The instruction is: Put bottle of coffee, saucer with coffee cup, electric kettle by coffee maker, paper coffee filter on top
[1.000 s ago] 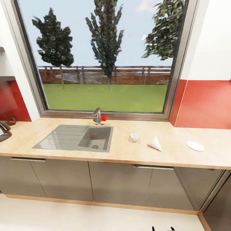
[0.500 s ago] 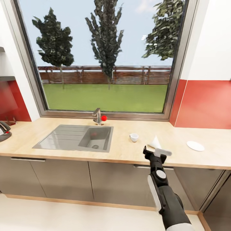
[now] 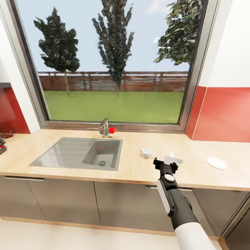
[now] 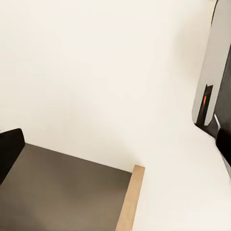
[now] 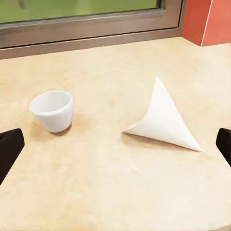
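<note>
On the kitchen countertop [image 3: 139, 170] a small white coffee cup [image 3: 146, 152] [image 5: 52, 110] stands right of the sink. The white paper coffee filter [image 3: 171, 153] [image 5: 163, 118], a cone lying on its side, is just right of the cup, and the saucer [image 3: 216, 163] lies farther right. My right gripper [image 3: 166, 160] [image 5: 116, 147] hovers open over the counter's front, just short of the filter and cup, holding nothing. My left gripper [image 4: 115, 149] is open over the floor. A dark object [image 3: 1, 148] is cut off at the left edge; I cannot tell what it is. The bottle of coffee is out of view.
A grey sink [image 3: 80, 152] with a faucet [image 3: 104, 127] and red knob sits mid-counter below a big window. Red backsplash [image 3: 222, 114] rises at the right. Grey cabinet fronts [image 3: 121, 201] run under the counter. A shelf edge [image 3: 4, 84] shows at the far left.
My right arm rose into view from below and reached up to the counter's front by the filter. The camera has shifted a little, moving the whole scene.
</note>
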{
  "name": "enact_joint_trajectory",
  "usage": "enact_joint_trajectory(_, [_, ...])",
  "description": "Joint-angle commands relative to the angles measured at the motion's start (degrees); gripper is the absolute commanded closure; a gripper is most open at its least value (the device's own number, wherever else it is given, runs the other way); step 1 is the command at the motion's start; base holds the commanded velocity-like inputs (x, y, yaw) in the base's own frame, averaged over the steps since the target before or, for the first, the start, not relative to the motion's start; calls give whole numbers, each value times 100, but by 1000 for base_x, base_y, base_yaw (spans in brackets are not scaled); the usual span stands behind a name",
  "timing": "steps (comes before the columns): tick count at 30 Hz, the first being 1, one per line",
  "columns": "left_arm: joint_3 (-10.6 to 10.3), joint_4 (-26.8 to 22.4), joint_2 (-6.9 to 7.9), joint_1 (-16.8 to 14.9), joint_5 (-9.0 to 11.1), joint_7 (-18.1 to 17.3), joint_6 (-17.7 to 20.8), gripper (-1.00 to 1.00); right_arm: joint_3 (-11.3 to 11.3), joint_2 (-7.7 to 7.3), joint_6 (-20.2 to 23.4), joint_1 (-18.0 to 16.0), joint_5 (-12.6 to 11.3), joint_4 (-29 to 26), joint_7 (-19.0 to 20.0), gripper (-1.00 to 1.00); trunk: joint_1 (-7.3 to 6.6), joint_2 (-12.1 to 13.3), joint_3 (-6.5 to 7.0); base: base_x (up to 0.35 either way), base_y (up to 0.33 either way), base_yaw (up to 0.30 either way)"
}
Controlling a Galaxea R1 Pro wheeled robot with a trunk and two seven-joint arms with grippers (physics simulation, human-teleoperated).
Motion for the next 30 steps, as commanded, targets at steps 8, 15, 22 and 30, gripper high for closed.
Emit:
enact_joint_trajectory(8, [14,3,-8,119,12,15,-29,-100,-13,-26,38,-3,12,129,-27,-100,7,-11,-11,331,0,0])
enact_joint_trajectory(15, [14,2,-16,154,17,13,-22,-100,-15,-45,47,6,6,132,-23,-100,7,-11,-11,193,0,0])
enact_joint_trajectory(22, [14,2,-16,155,17,14,-16,-100,-15,-46,47,7,12,132,-27,-100,7,-11,-11,23,0,0])
enact_joint_trajectory(30, [22,3,-31,210,17,18,-24,-100,-15,-46,47,23,13,139,-27,-100,7,-11,3,183,0,-77])
